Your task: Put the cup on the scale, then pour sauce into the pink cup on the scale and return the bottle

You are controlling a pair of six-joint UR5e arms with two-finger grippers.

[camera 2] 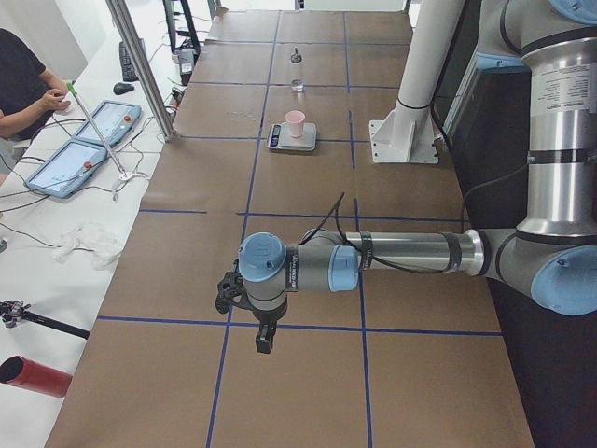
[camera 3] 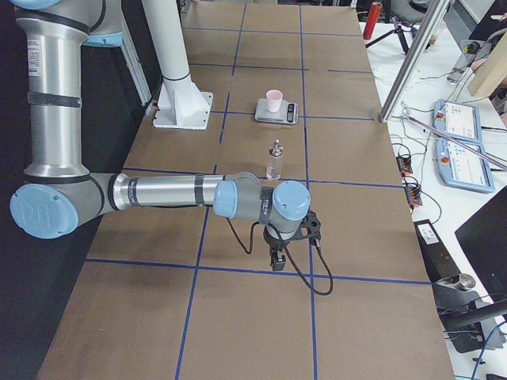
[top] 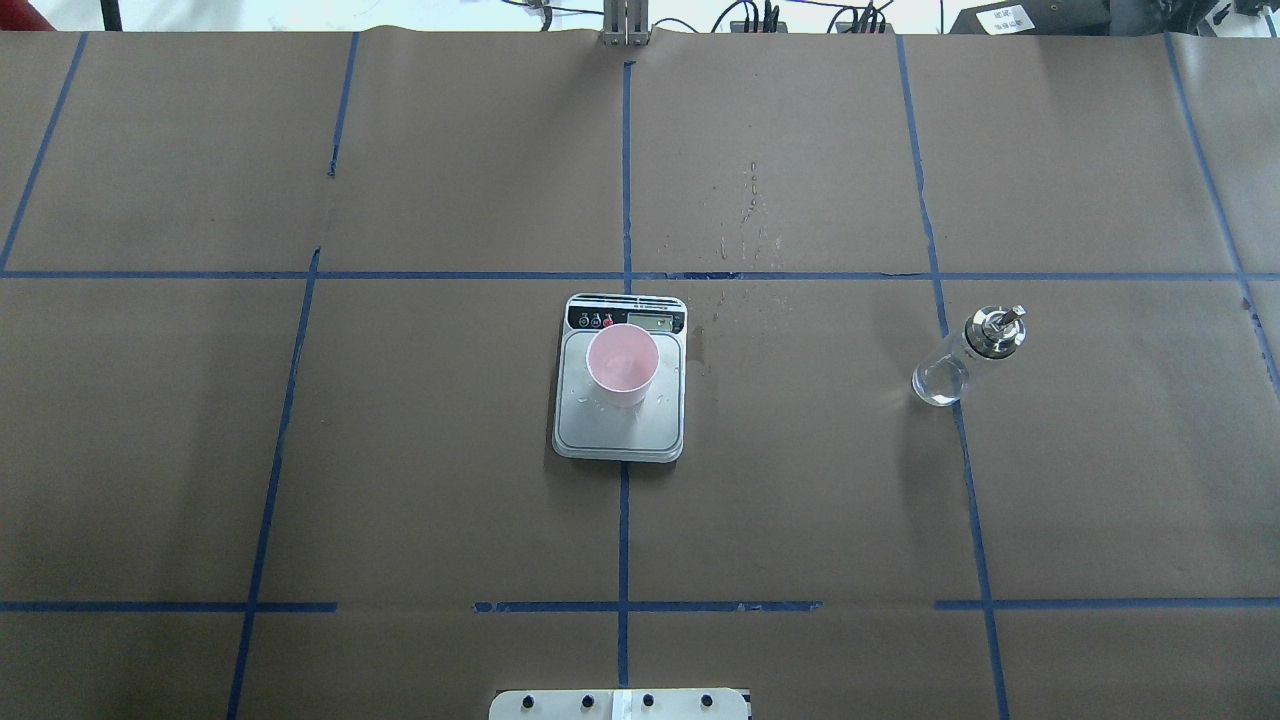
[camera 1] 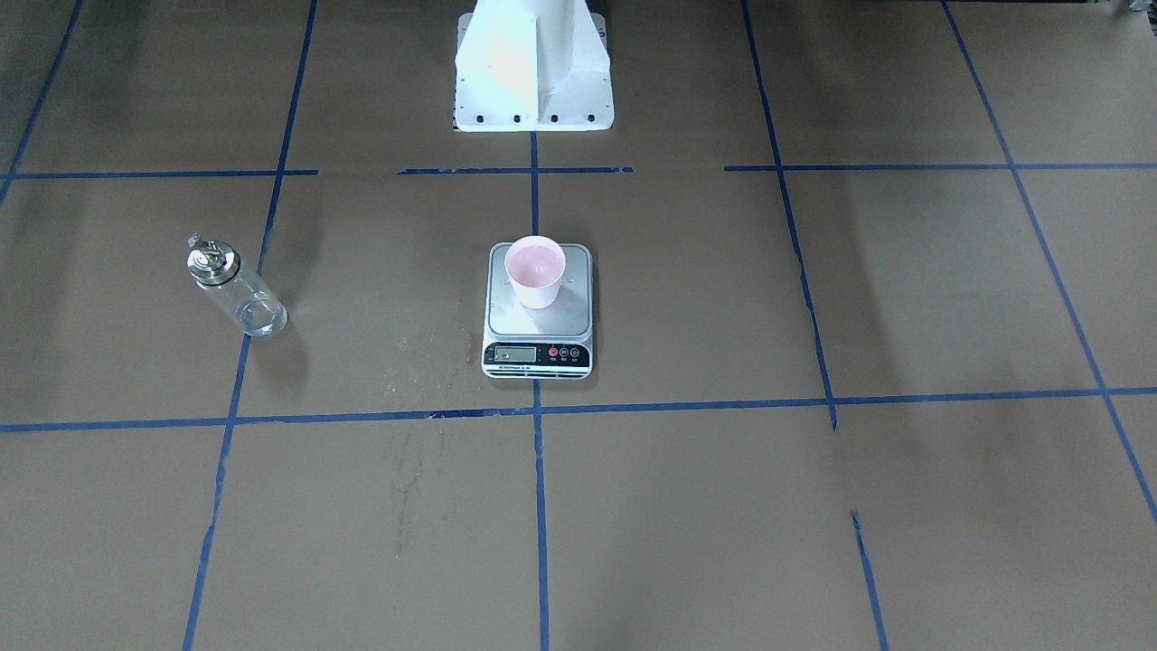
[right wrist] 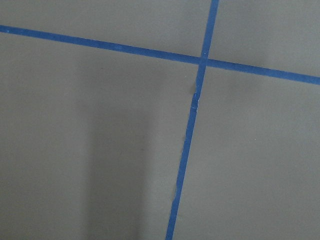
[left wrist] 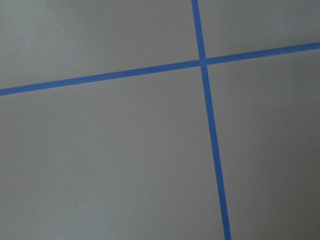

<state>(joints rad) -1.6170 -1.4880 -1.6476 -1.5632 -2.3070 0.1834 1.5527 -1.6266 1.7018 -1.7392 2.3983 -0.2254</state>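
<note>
The pink paper cup (top: 622,364) sits upright on the digital kitchen scale (top: 620,425), toward the display end of its silver platform, so its weight lands on the plate where the LCD can read it. The glass bottle (top: 966,357) with its silver cap stands upright on the brown paper surface (top: 450,480), well apart from the scale on the robot's right side, close to a blue tape line (top: 962,450). Pale splash marks (top: 745,215) dot the paper beyond the scale.

Both arms hang far out toward the ends of the surface, each wrist camera seeing only paper and tape. The left end effector (camera 2: 264,342) and the right end effector (camera 3: 277,260) show only in the 2 side views, so I cannot tell whether either is wide or narrow; neither appears to carry anything.

Whether liquid is in the cup is hard to make out. With the bottle set down and the arms parked clear, the job looks either finished or not yet at the pour.
</note>
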